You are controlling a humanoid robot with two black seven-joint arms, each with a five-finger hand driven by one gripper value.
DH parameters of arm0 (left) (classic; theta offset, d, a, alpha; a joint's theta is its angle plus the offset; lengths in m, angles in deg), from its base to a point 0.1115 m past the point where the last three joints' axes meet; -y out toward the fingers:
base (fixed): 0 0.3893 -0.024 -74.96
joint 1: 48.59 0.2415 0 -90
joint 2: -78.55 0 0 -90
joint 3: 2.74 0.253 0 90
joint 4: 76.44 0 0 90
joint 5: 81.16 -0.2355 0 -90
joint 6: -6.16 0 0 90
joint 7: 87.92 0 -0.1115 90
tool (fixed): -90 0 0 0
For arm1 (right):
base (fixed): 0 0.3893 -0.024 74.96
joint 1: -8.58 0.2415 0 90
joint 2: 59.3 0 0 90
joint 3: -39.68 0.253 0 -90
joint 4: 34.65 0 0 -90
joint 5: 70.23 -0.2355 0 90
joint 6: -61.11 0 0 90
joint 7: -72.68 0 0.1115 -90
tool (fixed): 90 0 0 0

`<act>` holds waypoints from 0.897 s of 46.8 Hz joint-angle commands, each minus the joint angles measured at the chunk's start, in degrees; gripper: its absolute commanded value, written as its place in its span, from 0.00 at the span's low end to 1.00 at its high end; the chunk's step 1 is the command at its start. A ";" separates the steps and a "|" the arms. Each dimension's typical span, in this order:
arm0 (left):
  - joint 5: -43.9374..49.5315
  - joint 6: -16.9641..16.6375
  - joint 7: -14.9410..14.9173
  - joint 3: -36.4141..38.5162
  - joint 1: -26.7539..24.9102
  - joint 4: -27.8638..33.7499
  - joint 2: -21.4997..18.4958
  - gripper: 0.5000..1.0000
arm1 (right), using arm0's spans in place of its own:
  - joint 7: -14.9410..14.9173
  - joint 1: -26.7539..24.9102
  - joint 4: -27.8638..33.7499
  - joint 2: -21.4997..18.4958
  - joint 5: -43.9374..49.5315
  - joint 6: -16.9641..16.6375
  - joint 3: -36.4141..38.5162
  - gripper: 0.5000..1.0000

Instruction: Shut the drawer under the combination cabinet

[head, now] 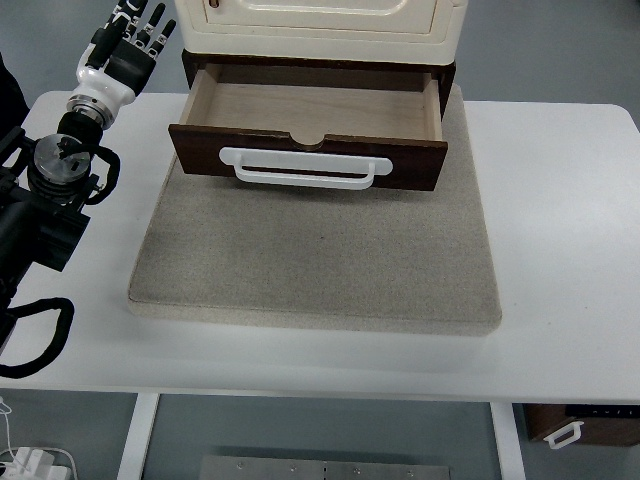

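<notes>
Head view shows the left hand [128,45], black with white wrist parts, raised at the far left of the white table [560,250], just beside the left side of the cream cabinet body [320,30]. Its fingers [150,20] are extended and a little spread, and they hold nothing. The hand is apart from the drawer; it touches neither the front panel nor the handle. The right hand is not in view.

To the right of the hand stands the dark brown wooden drawer [310,150], under the cream cabinet. It is pulled out toward the near side, so its pale wooden inside is open to see and looks empty. On its dark front panel lies a long white bar handle [305,167]. The cabinet rests on a grey square felt mat [320,260], which covers the middle of the table.

The task is, in my judgement, not yet begun: the drawer is fully out and the hand must first come around to the near side of the front panel. From its place now at the far left, the hand could strike the left corner of the drawer or the cabinet wall on its way. If it then pushes only at the left end of the panel, the drawer may turn slightly and jam, or the whole cabinet may slide back on the mat instead of the drawer closing.
</notes>
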 commanded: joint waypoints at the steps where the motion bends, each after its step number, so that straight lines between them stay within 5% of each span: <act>1: -0.05 0.00 0.17 -0.29 -0.10 0.69 -0.26 1.00 | -0.01 -0.05 0.03 0.00 0.00 0.00 0.00 0.90; 21: -0.49 0.17 3.16 -0.29 -2.56 9.21 -8.07 1.00 | -0.01 -0.05 0.03 0.00 0.00 0.00 0.00 0.90; 31: -0.84 4.48 3.51 0.15 -3.88 16.41 -14.23 1.00 | -0.01 -0.05 -0.06 0.00 0.00 0.00 0.00 0.90; 42: -4.62 5.01 3.51 0.24 -4.41 25.46 -19.15 1.00 | -0.01 0.03 -0.06 0.00 0.00 0.00 0.00 0.90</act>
